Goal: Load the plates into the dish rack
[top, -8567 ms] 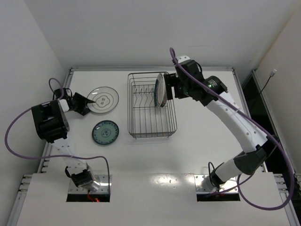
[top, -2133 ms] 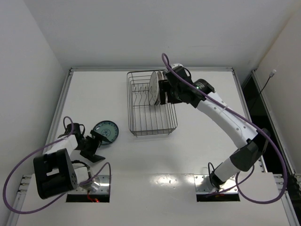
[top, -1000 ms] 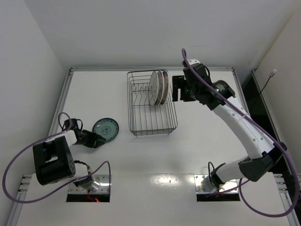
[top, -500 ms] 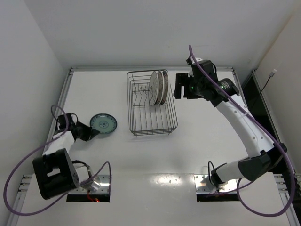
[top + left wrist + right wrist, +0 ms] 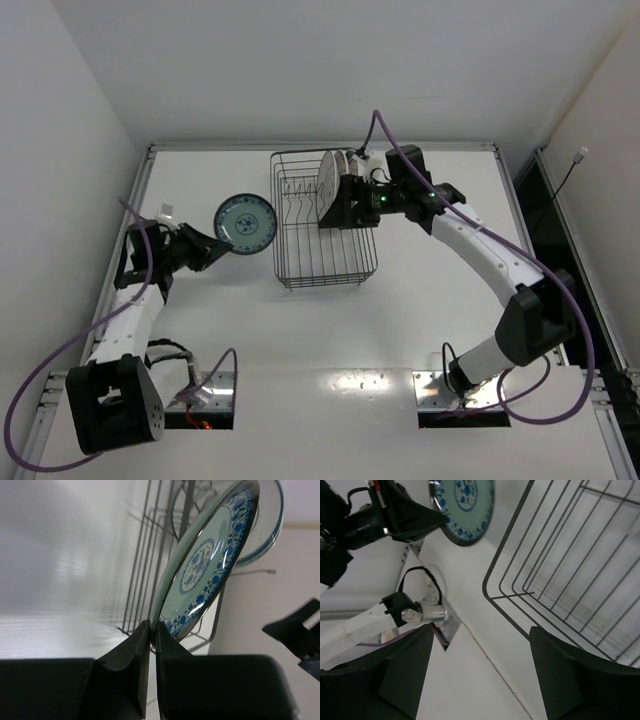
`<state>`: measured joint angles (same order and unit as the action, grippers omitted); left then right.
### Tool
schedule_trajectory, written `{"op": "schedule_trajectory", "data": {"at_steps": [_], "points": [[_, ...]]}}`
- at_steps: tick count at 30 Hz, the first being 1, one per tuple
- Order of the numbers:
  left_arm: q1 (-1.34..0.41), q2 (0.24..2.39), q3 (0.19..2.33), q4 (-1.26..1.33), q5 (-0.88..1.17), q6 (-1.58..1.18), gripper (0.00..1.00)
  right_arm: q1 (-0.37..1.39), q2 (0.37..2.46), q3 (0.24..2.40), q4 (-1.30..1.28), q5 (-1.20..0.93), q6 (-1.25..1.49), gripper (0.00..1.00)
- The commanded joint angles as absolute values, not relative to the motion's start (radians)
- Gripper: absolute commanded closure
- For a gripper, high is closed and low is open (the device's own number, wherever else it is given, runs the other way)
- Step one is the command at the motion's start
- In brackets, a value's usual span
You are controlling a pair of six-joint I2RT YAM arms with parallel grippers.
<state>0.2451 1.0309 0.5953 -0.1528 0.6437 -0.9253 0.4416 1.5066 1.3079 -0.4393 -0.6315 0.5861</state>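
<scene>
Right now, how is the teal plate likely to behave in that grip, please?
Probably rigid: the teal plate stands out unsupported without sagging. Its glossy glaze looks slippery, and the jaws pinch only its rim, so it might pivot.

Left arm (image 5: 120, 320) and right arm (image 5: 480, 250): white shells, black joint housings, purple cables (image 5: 373, 128) looping alongside, black wedge-shaped fingers (image 5: 120, 680).
</scene>
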Motion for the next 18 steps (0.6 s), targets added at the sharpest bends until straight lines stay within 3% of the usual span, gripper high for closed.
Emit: {"op": "schedule_trajectory", "data": {"at_steps": [1,13,17,18], "points": [[0.145,1.005,0.542,-0.006,0.729,-1.014,1.00,0.460,1.543,1.270,-0.253,-0.765,0.663,0.25],[-0.127,0.908,0.465,0.155,0.571,-1.210,1.00,0.491,1.651,1.220,-0.225,-0.741,0.669,0.29],[-0.189,0.930,0.488,0.166,0.542,-1.232,1.00,0.500,1.660,1.200,-0.190,-0.750,0.679,0.44],[-0.208,0.942,0.500,0.166,0.541,-1.232,1.00,0.500,1.660,1.200,-0.181,-0.750,0.680,0.58]]}}
